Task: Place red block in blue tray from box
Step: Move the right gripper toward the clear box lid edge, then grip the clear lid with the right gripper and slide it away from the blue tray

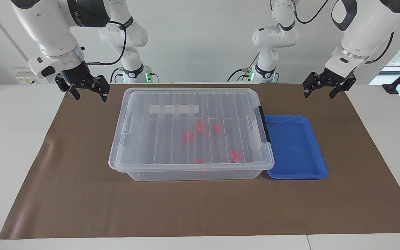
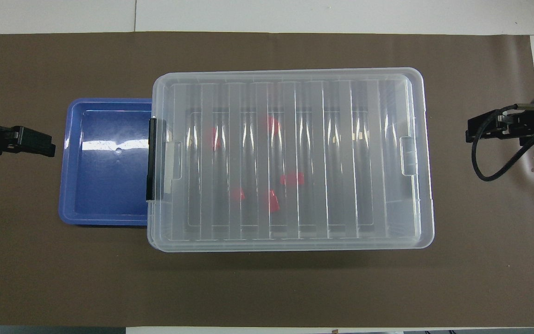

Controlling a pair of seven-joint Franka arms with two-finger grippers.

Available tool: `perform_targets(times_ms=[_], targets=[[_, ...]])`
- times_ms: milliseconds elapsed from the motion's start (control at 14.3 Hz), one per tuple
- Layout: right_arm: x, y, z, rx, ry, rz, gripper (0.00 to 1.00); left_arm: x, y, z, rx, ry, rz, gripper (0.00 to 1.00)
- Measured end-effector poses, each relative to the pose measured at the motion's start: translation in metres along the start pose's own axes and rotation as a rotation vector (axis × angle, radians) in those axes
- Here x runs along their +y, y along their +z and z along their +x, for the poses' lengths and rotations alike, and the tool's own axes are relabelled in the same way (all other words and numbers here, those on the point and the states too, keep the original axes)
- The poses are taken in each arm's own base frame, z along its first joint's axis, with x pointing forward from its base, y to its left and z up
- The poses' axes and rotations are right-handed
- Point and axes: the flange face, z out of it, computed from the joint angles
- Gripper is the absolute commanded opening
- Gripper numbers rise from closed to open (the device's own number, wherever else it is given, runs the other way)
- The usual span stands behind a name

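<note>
Nothing of the job is done yet — that's my read of it. The brown-matted surface [image 1: 82,194] carries the box [image 1: 190,132] right in the middle, its ribbed clear lid [image 2: 290,157] seated flat on top and the black latch [image 1: 264,125] at the end toward my left arm looking fastened. So before any block comes out, that lid has to be unlatched and lifted, as I judge it.

Just beside the box, touching it at the latch end, sits the blue tray [image 1: 307,152], with nothing in it.

My left end effector [image 1: 327,85] hangs in the air over the mat's edge at my own end of the surface, near the tray's corner but well apart from it, fingers spread open and holding nothing. My right end effector [image 1: 84,86] hangs over the mat at the right arm's end, close to the box's corner without touching it, also open and empty.

And the smallest players — the red blocks, five of them, all inside the box under the lid. The red block [image 1: 235,156] lying closest to the latch end looks the handiest one to me. All still to do: open up, pick, carry across, set down in the tray.
</note>
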Motion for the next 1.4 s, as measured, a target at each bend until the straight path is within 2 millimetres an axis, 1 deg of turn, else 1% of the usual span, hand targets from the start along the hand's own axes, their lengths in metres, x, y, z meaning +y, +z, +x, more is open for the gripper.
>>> perform_targets(times_ms=[70, 209, 488, 558, 628, 977, 1186, 1395], targets=[[-0.002, 0.007, 0.003, 0.017, 0.008, 0.008, 1.00, 0.000, 0.000, 0.000, 0.000, 0.000, 0.000, 1.00], [-0.008, 0.029, 0.007, 0.042, 0.003, 0.015, 1.00, 0.000, 0.000, 0.000, 0.000, 0.000, 0.000, 1.00], [-0.027, 0.098, 0.005, 0.053, -0.024, 0.018, 1.00, 0.000, 0.000, 0.000, 0.000, 0.000, 0.000, 1.00], [-0.030, 0.112, 0.004, 0.056, -0.027, 0.019, 1.00, 0.000, 0.000, 0.000, 0.000, 0.000, 0.000, 1.00], [-0.032, 0.120, 0.002, 0.056, -0.029, 0.019, 1.00, 0.000, 0.000, 0.000, 0.000, 0.000, 0.000, 1.00], [-0.031, 0.139, -0.002, 0.040, -0.026, 0.016, 1.00, 0.000, 0.000, 0.000, 0.000, 0.000, 0.000, 1.00], [-0.026, 0.150, -0.004, 0.032, -0.018, 0.015, 1.00, 0.000, 0.000, 0.000, 0.000, 0.000, 0.000, 1.00], [-0.017, 0.154, -0.005, 0.024, -0.009, 0.013, 1.00, 0.000, 0.000, 0.000, 0.000, 0.000, 0.000, 1.00]])
